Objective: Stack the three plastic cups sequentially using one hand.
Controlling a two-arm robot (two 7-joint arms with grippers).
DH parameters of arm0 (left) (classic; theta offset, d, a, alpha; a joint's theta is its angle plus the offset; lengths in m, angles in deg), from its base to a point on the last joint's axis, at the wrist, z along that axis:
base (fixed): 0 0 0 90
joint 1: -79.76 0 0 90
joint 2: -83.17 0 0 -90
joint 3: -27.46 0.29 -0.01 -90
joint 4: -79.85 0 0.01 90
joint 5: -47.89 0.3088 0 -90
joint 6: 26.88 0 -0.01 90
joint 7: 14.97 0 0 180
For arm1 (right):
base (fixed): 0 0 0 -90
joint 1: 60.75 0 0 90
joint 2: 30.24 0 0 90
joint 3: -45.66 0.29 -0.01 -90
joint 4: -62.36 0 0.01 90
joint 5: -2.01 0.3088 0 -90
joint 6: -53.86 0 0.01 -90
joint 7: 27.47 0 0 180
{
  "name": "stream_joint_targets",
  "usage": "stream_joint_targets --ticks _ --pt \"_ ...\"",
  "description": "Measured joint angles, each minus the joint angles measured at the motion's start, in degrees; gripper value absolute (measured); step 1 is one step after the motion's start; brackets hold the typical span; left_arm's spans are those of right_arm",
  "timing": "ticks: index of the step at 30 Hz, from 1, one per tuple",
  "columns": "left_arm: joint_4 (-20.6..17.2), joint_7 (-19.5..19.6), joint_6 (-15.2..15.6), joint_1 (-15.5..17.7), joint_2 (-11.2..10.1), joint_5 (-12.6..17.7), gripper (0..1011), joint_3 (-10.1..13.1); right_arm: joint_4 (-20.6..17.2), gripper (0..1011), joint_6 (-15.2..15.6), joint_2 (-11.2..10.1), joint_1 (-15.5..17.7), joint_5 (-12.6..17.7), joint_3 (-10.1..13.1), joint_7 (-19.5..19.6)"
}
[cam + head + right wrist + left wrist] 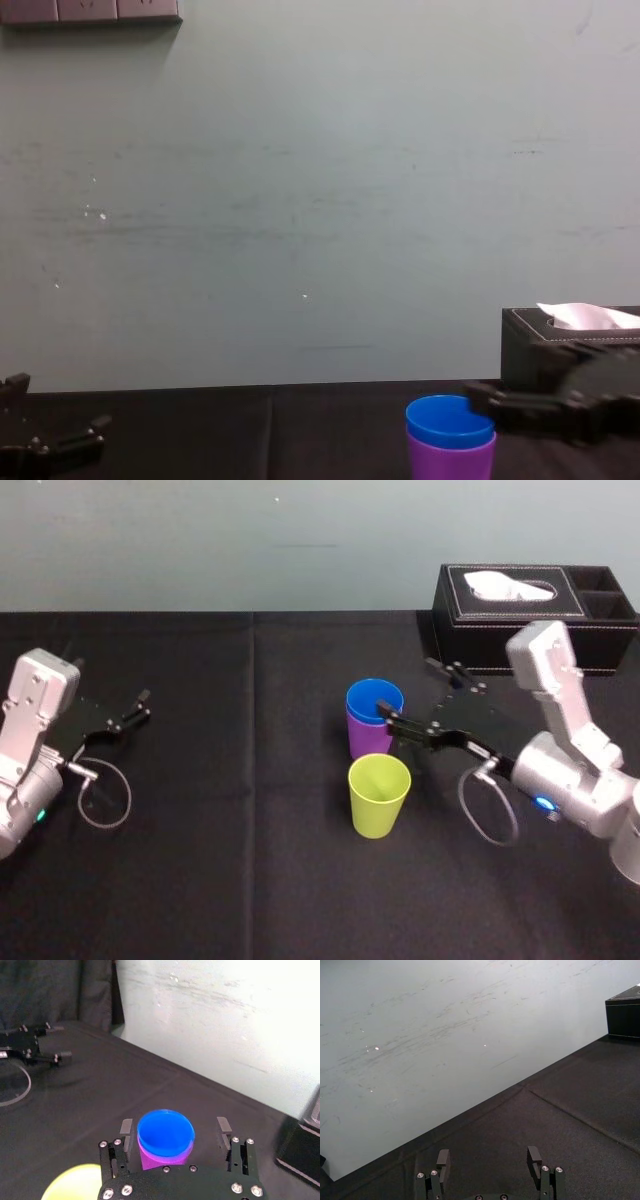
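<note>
Room: plain pale wall [200,540] far beyond the right hand.
Counter: flat black cloth counter [220,830]; it probably damps sliding.
Tissue box: black tissue box [530,620], behind the right hand, apart from it.
Right hand: right hand [412,695] spread wide, holding nothing.
Left hand: left hand [488,1157] spread, empty, well apart beyond the cups.
Cups: blue cup [375,700] nested in purple cup [365,742], just ahead of the right hand's fingertips. 1 yellow-green cup [379,798] stands upright alone beside its nearer finger.
Handling: likely light, thin-walled, slippery and easily tipped.
Grip: take the yellow-green cup across its wall under the rim, squeezing gently.
</note>
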Motion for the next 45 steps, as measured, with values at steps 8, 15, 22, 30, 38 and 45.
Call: stream_joint_targets --ticks 8,15,22,30,38,45 --pt "0.0 0.0 0.0 0.0 0.0 0.0 1011 0.0 -4.4 1000 -1.2 -5.1 9.3 1.8 5.5 0.7" --pt "0.0 0.0 0.0 0.0 0.0 0.0 1011 0.0 -5.5 1000 -2.6 -7.6 15.9 1.8 8.4 0.7" --pt "0.0 0.0 0.0 0.0 0.0 0.0 1011 0.0 -6.1 1000 -4.4 -8.3 19.4 0.8 7.7 -1.2" --pt "0.0 0.0 0.0 0.0 0.0 0.0 1011 0.0 -6.2 1000 -7.2 -7.5 20.3 0.9 6.3 -3.5" --pt "0.0 0.0 0.0 0.0 0.0 0.0 1011 0.0 -5.6 1000 -8.1 -6.1 18.5 1.1 3.8 -5.2" --pt "0.0 0.0 0.0 0.0 0.0 0.0 1011 0.0 -3.9 1000 -8.2 -4.7 16.0 3.5 2.2 -7.0"
